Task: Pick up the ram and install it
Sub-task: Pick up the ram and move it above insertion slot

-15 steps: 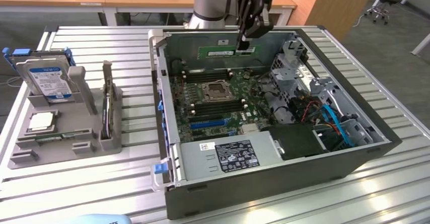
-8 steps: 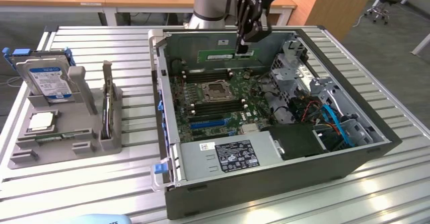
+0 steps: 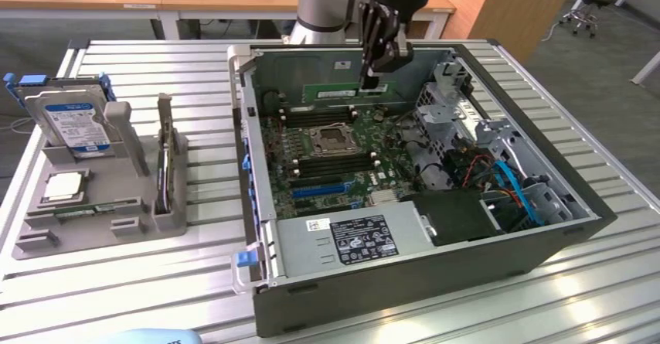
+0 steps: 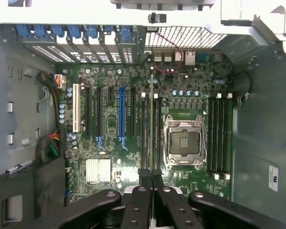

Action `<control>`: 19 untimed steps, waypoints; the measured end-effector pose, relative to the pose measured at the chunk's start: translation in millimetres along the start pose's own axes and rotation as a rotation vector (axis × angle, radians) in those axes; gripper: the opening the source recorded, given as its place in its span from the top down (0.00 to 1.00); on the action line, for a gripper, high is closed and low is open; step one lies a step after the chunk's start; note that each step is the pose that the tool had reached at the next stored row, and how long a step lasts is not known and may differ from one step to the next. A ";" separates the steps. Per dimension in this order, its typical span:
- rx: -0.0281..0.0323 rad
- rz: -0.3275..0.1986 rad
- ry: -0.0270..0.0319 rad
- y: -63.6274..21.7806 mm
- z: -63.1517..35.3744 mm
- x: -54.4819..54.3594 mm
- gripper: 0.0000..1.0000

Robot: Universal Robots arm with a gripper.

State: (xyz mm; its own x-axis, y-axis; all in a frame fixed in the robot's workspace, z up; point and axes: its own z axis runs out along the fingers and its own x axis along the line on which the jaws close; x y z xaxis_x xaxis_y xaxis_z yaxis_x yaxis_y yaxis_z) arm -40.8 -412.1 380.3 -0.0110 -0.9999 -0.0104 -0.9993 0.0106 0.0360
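In the exterior view, the gripper (image 3: 369, 69) hangs over the open computer case (image 3: 413, 282), which lies on the counter (image 3: 154, 298). Its jaws point straight down at the motherboard (image 3: 341, 166), just on the near side of the processor socket (image 3: 332, 138). Something thin hangs from them, a green stick with white labels that shows plainly against the case's far wall. At the exterior view's left, well apart from the case, a grey holder (image 3: 103, 205) carries the hard drive (image 3: 70, 121) and a square processor chip (image 3: 64, 185).

In the wrist view, the jaws are nearly closed, gripping the ram (image 4: 151, 119). It is seen edge-on as a thin pale line running away from the fingertips. Its long axis lies parallel to the memory slots (image 4: 145, 133) between the socket and the expansion slots (image 4: 121, 114), and it sits directly over that bank. I judge that the fit turns on this alignment.

Which slot it lines up with is uncertain, and so is its height above the slots. The stick's notch is hidden, and the slot clips are too small to read.
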 end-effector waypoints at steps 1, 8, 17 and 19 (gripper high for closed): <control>0.0000 0.000 0.0000 -0.1 1.4 0.0 0.88; -0.0004 0.000 0.0000 -2.7 3.0 0.0 0.88; -0.0054 -0.001 0.0002 -14.1 2.9 -0.1 0.88; -0.0058 -0.001 0.0002 -15.1 2.9 -0.1 0.88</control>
State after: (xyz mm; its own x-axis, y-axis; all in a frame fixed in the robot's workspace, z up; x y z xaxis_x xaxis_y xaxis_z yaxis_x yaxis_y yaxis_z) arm -25.8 -412.1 376.8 -0.0098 -0.9999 -0.0102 -0.9991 0.0094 0.0417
